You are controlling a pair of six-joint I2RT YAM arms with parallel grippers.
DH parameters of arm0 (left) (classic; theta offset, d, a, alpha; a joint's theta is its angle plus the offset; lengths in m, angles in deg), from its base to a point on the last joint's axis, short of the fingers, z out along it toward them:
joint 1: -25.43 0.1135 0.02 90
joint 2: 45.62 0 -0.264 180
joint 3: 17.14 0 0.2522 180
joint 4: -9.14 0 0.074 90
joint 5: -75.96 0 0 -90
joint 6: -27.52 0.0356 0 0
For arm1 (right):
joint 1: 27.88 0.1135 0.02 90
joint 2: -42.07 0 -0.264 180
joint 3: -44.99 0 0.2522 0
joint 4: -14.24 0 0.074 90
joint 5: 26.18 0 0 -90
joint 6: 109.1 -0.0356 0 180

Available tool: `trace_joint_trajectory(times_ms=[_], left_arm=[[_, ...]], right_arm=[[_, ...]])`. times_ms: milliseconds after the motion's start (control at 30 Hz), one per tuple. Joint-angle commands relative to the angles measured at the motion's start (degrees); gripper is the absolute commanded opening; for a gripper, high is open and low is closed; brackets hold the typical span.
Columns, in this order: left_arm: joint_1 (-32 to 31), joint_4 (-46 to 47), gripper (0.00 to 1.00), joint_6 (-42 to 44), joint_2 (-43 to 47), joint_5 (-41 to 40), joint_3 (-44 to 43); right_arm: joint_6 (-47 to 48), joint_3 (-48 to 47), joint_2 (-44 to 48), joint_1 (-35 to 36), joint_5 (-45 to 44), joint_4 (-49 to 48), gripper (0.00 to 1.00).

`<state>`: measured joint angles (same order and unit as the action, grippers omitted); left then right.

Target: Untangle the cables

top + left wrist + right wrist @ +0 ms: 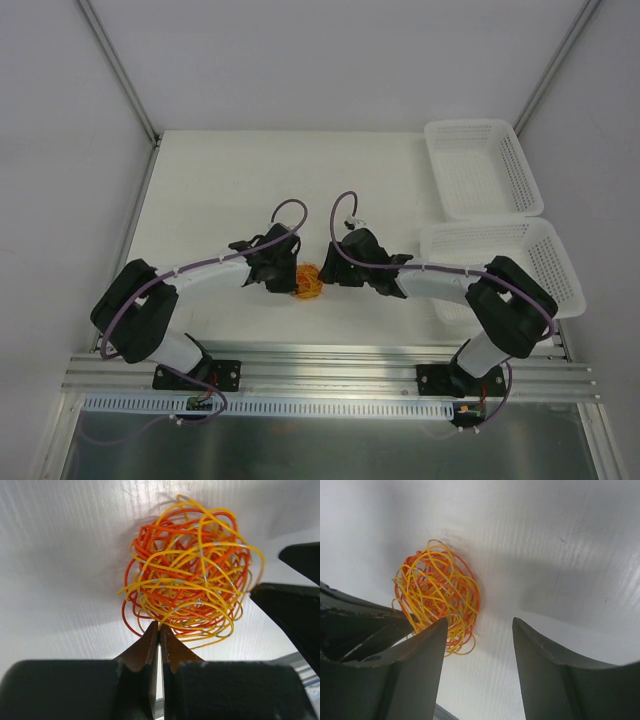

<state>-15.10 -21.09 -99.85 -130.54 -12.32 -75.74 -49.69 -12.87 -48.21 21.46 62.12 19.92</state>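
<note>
A loose tangled ball of thin, curly red-orange and yellow-orange cables (308,281) lies on the white ribbed bench (220,190), near its front edge and between the two arms. The left hand (159,627) is closed, its dark pointed fingers (145,647) pressed together with their tips right at the near rim of the ball; whether a strand is pinched between them is hard to make out. The right hand (480,622) is open, its fingers (427,650) spread wide, with the ball just beside and beyond one of them. Two white perforated plastic baskets (470,124) sit close together on the bench's right side.
</note>
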Motion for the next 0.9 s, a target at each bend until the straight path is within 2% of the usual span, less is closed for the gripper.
trace_joint_trajectory(times_ms=[0, 167, 267, 300, 367, 400, 500, 633, 667, 800, 867], left_arm=[[-0.25, 3.90, 0.00, -2.27, 4.67, 1.80, 2.21], [-0.25, 5.48, 0.00, -3.33, 6.70, 1.98, 4.41], [-0.25, 6.19, 0.00, -3.50, 7.84, 1.89, 5.46], [-0.25, 6.10, 0.00, -3.50, 8.45, 1.19, 5.64], [0.01, 6.10, 0.00, -3.42, 9.60, 0.57, 6.43], [0.28, 6.10, 0.00, -3.33, 10.91, 0.22, 6.61], [2.30, 5.92, 0.00, -2.63, 14.24, 0.39, 7.22], [7.21, 3.29, 0.00, -1.05, 19.96, 0.57, 6.87], [9.31, 1.11, 0.00, 0.17, 22.24, 0.13, 6.70], [15.30, -5.40, 0.00, 4.22, 26.90, -1.45, 3.81], [16.71, -9.78, 0.00, 6.59, 28.66, -5.56, 2.40]], right_arm=[[-1.05, -1.08, -2.17, -0.47, 3.60, -5.54, 0.58], [-1.23, -2.83, -7.09, -0.30, 6.79, -8.70, 0.55], [-1.32, -2.66, -8.68, -0.30, 7.93, -10.11, 0.50], [-1.23, -2.57, -8.77, -0.21, 8.28, -10.20, 0.41], [-0.35, -2.31, -8.42, -0.39, 8.02, -9.51, 0.29], [0.26, -2.22, -7.55, -0.39, 7.59, -8.89, 0.16], [3.33, -2.48, -4.40, -0.56, 5.40, -4.68, 0.01], [9.13, -5.81, 2.18, -1.79, -2.59, 6.91, 0.01], [10.45, -6.61, 3.61, -1.97, -4.35, 12.76, 0.01], [17.21, -11.79, 10.64, -4.07, -14.19, 25.89, 0.01], [18.37, -15.12, 14.42, -5.04, -16.66, 32.64, 0.01]])
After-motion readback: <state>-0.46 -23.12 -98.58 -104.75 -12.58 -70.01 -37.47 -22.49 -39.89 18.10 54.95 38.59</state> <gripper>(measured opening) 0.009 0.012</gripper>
